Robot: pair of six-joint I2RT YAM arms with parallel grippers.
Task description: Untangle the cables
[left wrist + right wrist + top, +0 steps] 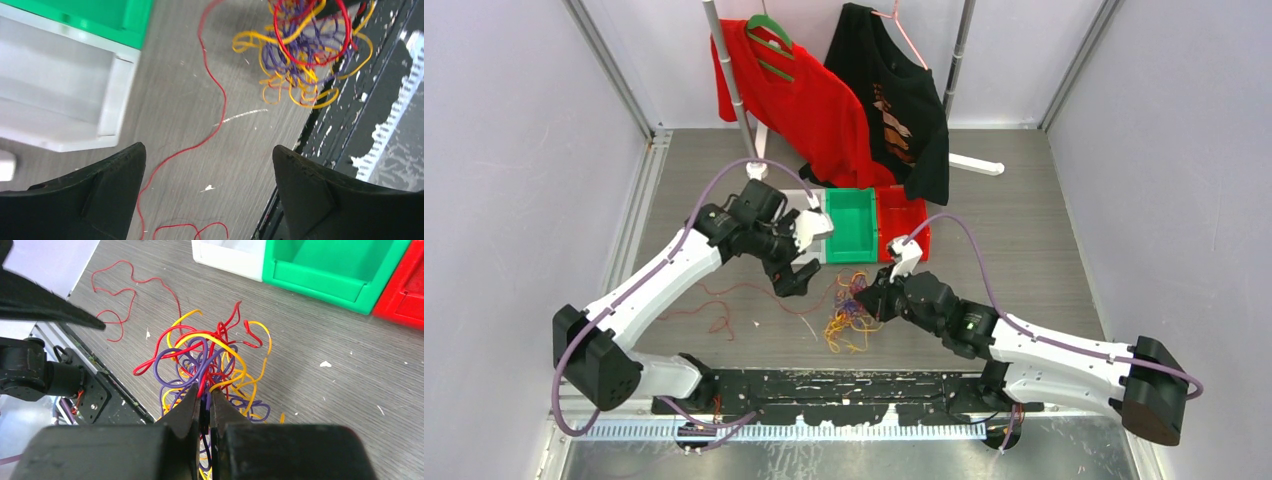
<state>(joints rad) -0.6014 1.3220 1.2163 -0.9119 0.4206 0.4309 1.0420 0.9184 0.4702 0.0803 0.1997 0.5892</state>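
1. Top view: the cables [852, 312] are hanging as a knotted clump of red, yellow-orange and purple strands from the right gripper. They are between the two arms and just nearer than the green bin [852, 222] and red bin [906, 228]. The clump is roughly round, so it is showing no clear long axis. A loose red cable [714, 305] is trailing away from it, running mostly sideways toward the left arm's side. The left gripper [796, 278] is hovering just left of the clump. The right gripper [871, 297] is holding its right edge.

2. Left wrist view: the left gripper's jaws are standing wide apart with nothing between them but table. The loose red cable is snaking from the top of the view down between the fingers. The clump is hanging up and to the right, near the dark front rail [350, 125], and a white bin [60, 100] is lying to the left.

3. Right wrist view: the right gripper is clenching tight on a few purple and red strands at the clump's near side. The loops are fanning up and away from the jaws.

4. Handling, as a judgement: the strands are looking very light, springy and slick. A pull on one is probably dragging the whole knot along unless the other jaws are pinning it. A free end or an outer loop is looking like the best place to grip.
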